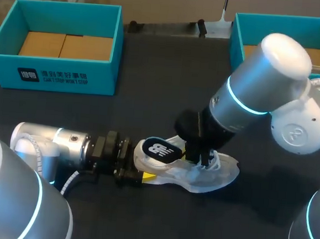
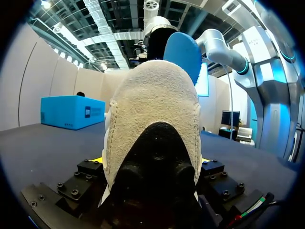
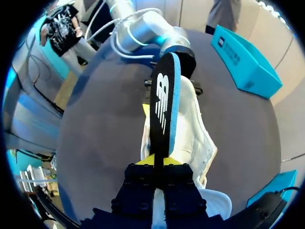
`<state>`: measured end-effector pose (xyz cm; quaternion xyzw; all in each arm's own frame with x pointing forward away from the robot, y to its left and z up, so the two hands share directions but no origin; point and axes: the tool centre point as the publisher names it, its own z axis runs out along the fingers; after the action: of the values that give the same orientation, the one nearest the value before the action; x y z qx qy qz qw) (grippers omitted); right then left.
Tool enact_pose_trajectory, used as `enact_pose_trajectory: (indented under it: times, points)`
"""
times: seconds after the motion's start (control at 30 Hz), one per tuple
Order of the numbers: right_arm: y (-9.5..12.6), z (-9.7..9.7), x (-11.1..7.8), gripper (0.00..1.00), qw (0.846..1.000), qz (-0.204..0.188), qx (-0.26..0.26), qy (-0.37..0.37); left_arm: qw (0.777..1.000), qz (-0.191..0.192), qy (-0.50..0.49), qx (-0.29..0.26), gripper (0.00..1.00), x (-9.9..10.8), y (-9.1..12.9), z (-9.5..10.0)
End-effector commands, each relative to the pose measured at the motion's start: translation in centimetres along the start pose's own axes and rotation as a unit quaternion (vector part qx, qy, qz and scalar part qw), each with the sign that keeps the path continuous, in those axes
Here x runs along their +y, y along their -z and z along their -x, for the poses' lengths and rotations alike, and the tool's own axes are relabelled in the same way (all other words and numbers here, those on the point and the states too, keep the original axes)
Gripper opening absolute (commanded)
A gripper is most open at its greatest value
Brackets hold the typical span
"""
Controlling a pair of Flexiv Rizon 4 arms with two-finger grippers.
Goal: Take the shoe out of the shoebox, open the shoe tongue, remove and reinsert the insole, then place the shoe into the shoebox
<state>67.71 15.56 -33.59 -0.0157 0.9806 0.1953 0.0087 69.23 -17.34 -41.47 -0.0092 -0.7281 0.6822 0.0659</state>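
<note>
A: Where the right claw (image 3: 155,164) sits, it's clenched on the insole (image 3: 162,100), pinching one end edge-on. In the right wrist view only a sliver of yellow shows beside the insole. The pads themselves are hidden.
B: Insole clear of the shoe?
A: Mostly. The black logo face and blue underside both show, and the free end is up in the air above the heel. Can't tell whether the gripped end touches the inside of the shoe (image 1: 208,176). The claw body blocks the opening in the head view.
B: Left side?
A: Left claw (image 1: 136,164) is grasping the shoe at the heel, one finger each side. The left wrist view is nearly all heel, pale suede plus the black heel tab. The yellow tips are thin slivers low on both sides, and the toe is hidden from there.
B: Shoe position?
A: Upright on the bench (image 1: 150,96), front middle, toe toward the right arm's side, heel toward the left arm (image 1: 64,142), which lies low along the bench.
B: Room around it?
A: Left shoebox (image 1: 105,73) and right shoebox (image 1: 236,40) sit at the back, both well apart from the shoe. The right one is partly behind the right arm (image 1: 263,78) and cut off at the edge, contents hard to make out. There's open dark bench between the shoe and both boxes, and past the toe.
</note>
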Motion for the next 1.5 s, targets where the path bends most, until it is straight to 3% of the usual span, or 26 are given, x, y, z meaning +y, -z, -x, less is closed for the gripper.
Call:
enact_pose_trajectory:
  times: [0.03, 0.07, 0.27, 0.3, 0.33, 0.47, 0.53, 0.8, 1.03, 1.23, 1.33, 1.43, 1.5]
  points:
    - [-0.2, 0.7, 1.7, 0.05, 0.999, -0.028, 0.018, 0.014, 1.0, -0.001, 0.0, -0.001, 0.0, 0.0, 0.0, 0.0]
    - [-0.3, 0.7, 1.9, 0.18, 0.999, -0.029, 0.024, 0.018, 1.0, -0.001, 0.0, -0.001, 0.0, 0.0, 0.0, 0.0]
    - [-0.1, 0.9, 2.8, 0.49, 0.998, -0.036, 0.035, 0.035, 1.0, -0.001, 0.0, -0.001, 0.0, 0.0, 0.0, 0.0]
    - [0.0, 0.9, 2.9, 0.74, 0.998, -0.037, 0.034, 0.035, 1.0, -0.001, 0.0, -0.001, 0.0, 0.0, 0.0, 0.0]
    - [0.2, 0.9, 3.0, 0.8, 0.998, -0.038, 0.034, 0.035, 1.0, -0.001, 0.0, -0.001, 0.0, 0.0, 0.0, 0.0]
    - [0.9, 1.0, 2.8, 0.72, 0.998, -0.041, 0.036, 0.026, 1.0, -0.001, 0.0, -0.001, 0.0, 0.0, 0.0, 0.0]
    - [1.1, 1.1, 2.7, 0.59, 0.998, -0.043, 0.043, 0.014, 1.0, -0.001, 0.0, -0.001, 0.0, 0.0, 0.0, 0.0]
    - [0.9, 2.0, 3.4, 0.7, 0.997, -0.032, 0.071, 0.004, 1.0, -0.001, 0.0, -0.001, 0.0, 0.0, 0.0, 0.0]
    - [-0.3, 2.3, 4.3, 0.49, 0.995, -0.026, 0.101, 0.005, 1.0, -0.001, 0.0, -0.001, 0.0, 0.0, 0.0, 0.0]
    - [-1.0, 2.1, 4.2, 0.42, 0.993, -0.023, 0.112, -0.002, 1.0, -0.001, 0.0, -0.001, 0.0, 0.0, 0.0, 0.0]
    - [-1.0, 2.0, 4.2, 0.31, 0.994, -0.021, 0.11, -0.004, 1.0, -0.001, 0.0, -0.001, 0.0, 0.0, 0.0, 0.0]
    - [-1.0, 2.0, 4.2, 0.07, 0.994, -0.021, 0.111, -0.006, 1.0, -0.001, 0.0, -0.001, 0.0, 0.0, 0.0, 0.0]
    - [-0.9, 2.1, 4.3, 0.0, 0.994, -0.023, 0.111, -0.007, 1.0, -0.001, 0.0, -0.001, 0.0, 0.0, 0.0, 0.0]
